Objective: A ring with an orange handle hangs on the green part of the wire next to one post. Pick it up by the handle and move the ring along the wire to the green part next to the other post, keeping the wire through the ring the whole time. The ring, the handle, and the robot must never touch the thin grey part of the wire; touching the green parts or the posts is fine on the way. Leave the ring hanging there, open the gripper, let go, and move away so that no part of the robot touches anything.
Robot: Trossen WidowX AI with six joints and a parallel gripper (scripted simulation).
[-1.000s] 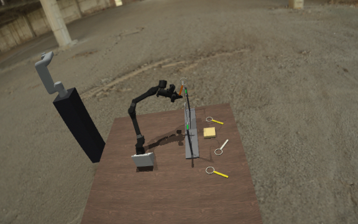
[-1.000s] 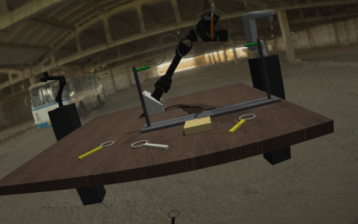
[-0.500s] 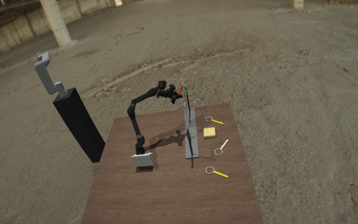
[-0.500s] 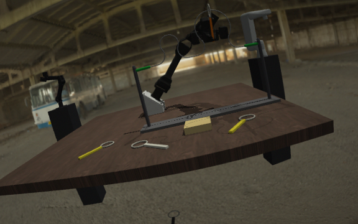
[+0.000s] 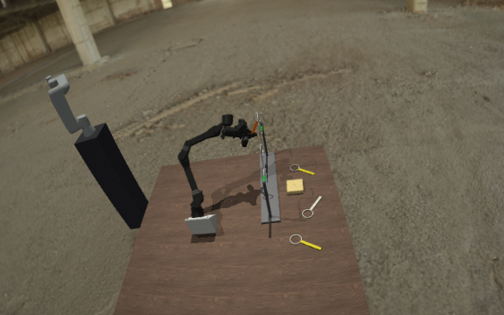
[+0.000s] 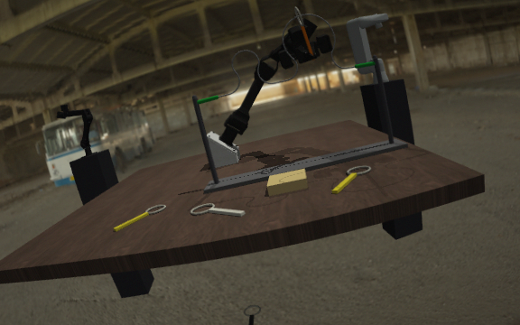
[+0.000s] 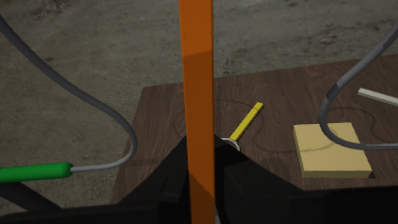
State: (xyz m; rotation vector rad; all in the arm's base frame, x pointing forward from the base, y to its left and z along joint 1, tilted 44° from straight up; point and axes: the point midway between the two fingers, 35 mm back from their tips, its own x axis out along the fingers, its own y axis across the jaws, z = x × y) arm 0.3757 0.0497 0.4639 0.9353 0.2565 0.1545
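Derelict hall: a bare concrete floor runs off behind everything, with a parked bus blurred in the distance.
Wooden table: dark brown, bearing the wire stand and several loose pieces.
Robot arm: the only arm on the table, reaching up from its pale base to the upper bends of the wire.
Wire stand base: a long grey bar, a post at each end; the post on the exterior view's right looks nearer the ring than the post on its left.
Thin grey wire: it loops between the two green ends; in the wrist view it curves on both sides of the handle.
Gripper: jaws pinched on the orange handle.
Orange handle: long axis steeply upright in the exterior view, leaning slightly, running from the jaws up to the ring.
Ring: above the jaws at the handle's far end, by the top of the big loop, seen nearly edge-on from outside; whether it clears the wire I can't tell. The coming move probably hangs on keeping its opening square to the bend.
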